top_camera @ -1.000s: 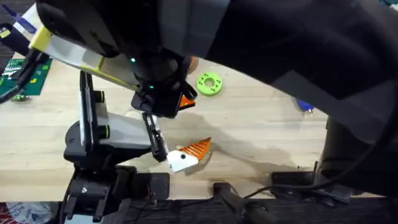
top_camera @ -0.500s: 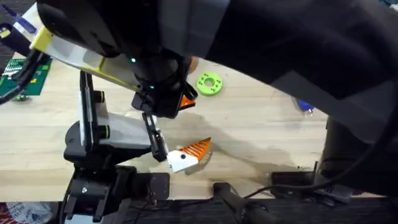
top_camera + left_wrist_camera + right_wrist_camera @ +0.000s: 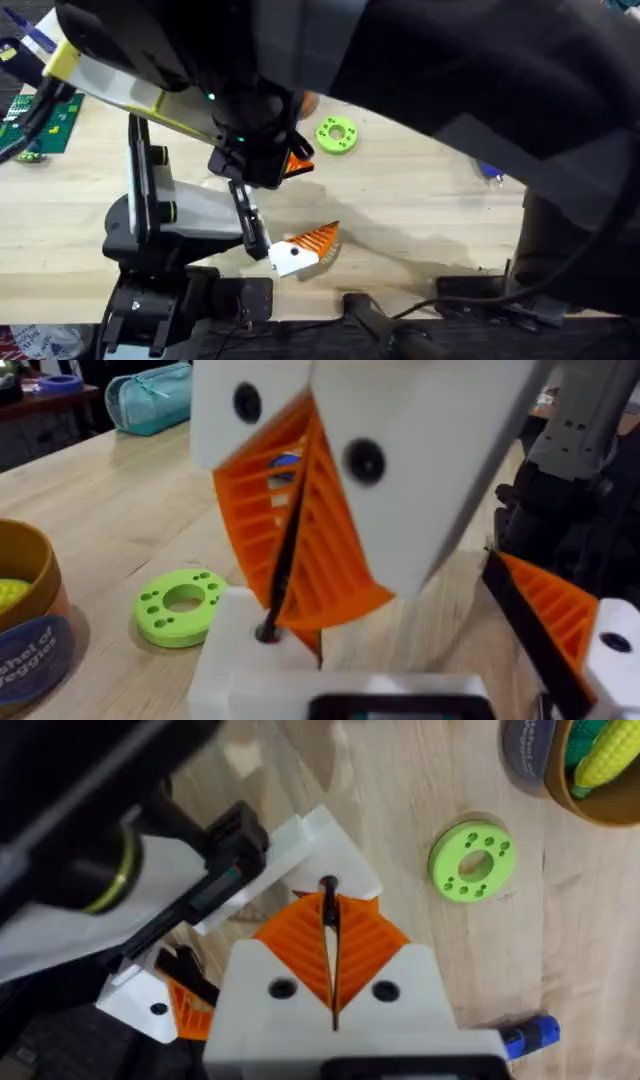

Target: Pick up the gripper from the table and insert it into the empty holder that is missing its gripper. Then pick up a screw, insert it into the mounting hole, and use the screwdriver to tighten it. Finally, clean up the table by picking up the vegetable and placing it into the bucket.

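- Currently pinching a thin dark rod (image 3: 329, 915) between the closed pads of the right gripper (image 3: 331, 945).
- Above the table (image 3: 420, 220) near its front edge, with the pinched rod in it: the gripper (image 3: 305, 248). Probably light, rigid and slick; best taken across the white base.
- Farther right, the screwdriver (image 3: 490, 172).

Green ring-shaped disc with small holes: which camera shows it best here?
The right wrist view: the green ring-shaped disc lies whole and unobstructed on the wooden table, seen almost from above. The left wrist view shows it whole but low and oblique. The overhead view shows it small, beside the dark arm.
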